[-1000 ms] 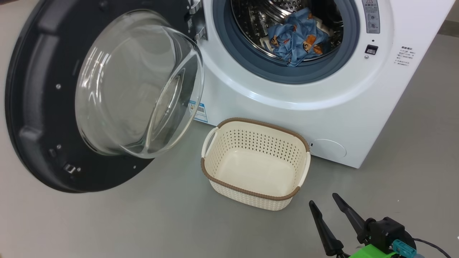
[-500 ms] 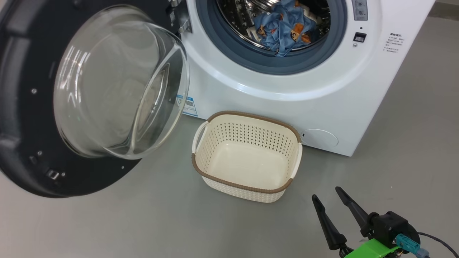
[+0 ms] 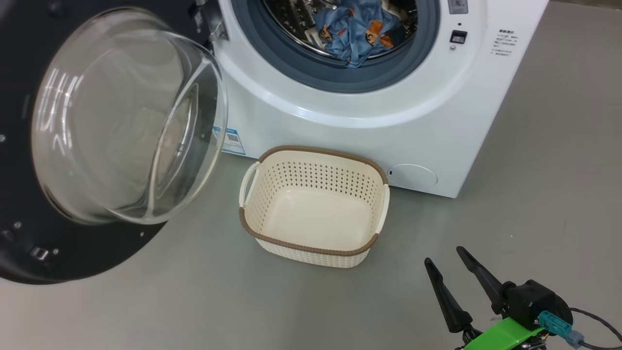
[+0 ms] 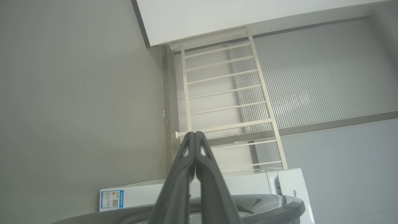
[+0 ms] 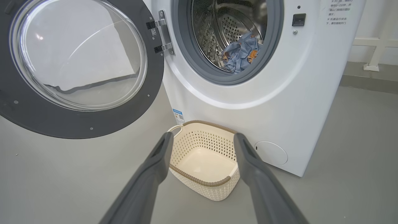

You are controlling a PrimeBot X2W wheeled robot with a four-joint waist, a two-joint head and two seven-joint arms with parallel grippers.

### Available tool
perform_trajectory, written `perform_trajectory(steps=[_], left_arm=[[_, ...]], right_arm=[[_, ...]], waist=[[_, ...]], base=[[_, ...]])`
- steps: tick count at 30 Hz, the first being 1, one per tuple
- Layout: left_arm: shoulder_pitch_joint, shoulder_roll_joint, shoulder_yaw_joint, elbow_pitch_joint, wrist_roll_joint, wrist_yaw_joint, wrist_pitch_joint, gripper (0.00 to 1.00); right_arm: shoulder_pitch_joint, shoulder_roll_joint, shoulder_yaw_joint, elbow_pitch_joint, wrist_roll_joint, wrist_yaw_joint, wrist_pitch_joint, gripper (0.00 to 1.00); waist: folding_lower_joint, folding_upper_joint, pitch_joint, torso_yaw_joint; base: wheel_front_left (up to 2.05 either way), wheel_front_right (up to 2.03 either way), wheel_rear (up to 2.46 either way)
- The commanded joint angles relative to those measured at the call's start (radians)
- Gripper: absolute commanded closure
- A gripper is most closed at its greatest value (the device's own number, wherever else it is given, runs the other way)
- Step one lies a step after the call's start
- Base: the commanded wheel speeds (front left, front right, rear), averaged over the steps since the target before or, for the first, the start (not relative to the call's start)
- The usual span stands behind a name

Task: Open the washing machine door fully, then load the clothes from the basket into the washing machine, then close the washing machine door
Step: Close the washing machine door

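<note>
The washing machine (image 3: 427, 121) (image 5: 295, 93) stands with its door (image 3: 121, 121) (image 5: 77, 59) swung wide open to the left. Blue clothes (image 3: 352, 31) (image 5: 239, 54) with orange prints lie inside the steel drum. The cream basket (image 3: 316, 245) (image 5: 202, 182) sits on the floor in front of the machine, with nothing in it. My right gripper (image 3: 444, 255) (image 5: 202, 138) is open, low at the right, short of the basket and holding nothing. My left gripper (image 4: 195, 133) is shut with nothing between its fingers, pointing over the machine's top (image 4: 248, 183) and the door's dark rim (image 4: 273, 207).
Grey floor (image 3: 534, 194) stretches to the right of the machine and in front of the basket. A cream railing (image 4: 224, 93) and a ribbed wall panel (image 4: 311, 77) stand beyond the machine in the left wrist view.
The head camera has shifted, so machine and basket slide left and up in the picture, and the door slides left. The right gripper stays open in about the same spot.
</note>
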Motion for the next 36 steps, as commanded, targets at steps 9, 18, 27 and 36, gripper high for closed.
perform_trajectory(steps=[9, 18, 27, 36], left_arm=[[-0.023, 0.053, -0.007, -0.040, -0.044, -0.007, 0.120, 1.00], [-0.011, 0.032, -0.027, -0.059, -0.066, -0.007, 0.194, 1.00], [-0.022, 0.021, -0.083, -0.071, -0.049, -0.007, 0.250, 1.00], [0.007, 0.000, -0.126, -0.135, -0.093, -0.007, 0.392, 1.00]], right_arm=[[-0.024, -0.014, 0.033, -0.021, 0.014, 0.006, -0.012, 0.00], [-0.023, -0.011, 0.041, -0.016, 0.019, 0.006, -0.012, 0.00], [-0.027, -0.014, 0.045, -0.011, 0.024, 0.006, -0.012, 0.00], [-0.020, -0.004, 0.037, -0.006, 0.026, 0.006, -0.012, 0.00]], waist=[[0.0000, -0.0001, -0.006, -0.034], [0.0000, -0.0001, -0.014, -0.054], [0.0000, -0.0001, -0.010, -0.066], [0.0000, -0.0001, -0.006, -0.061]], base=[[0.00, 0.00, 0.00], [0.00, 0.00, 0.00], [0.00, 0.00, 0.00], [0.00, 0.00, 0.00]])
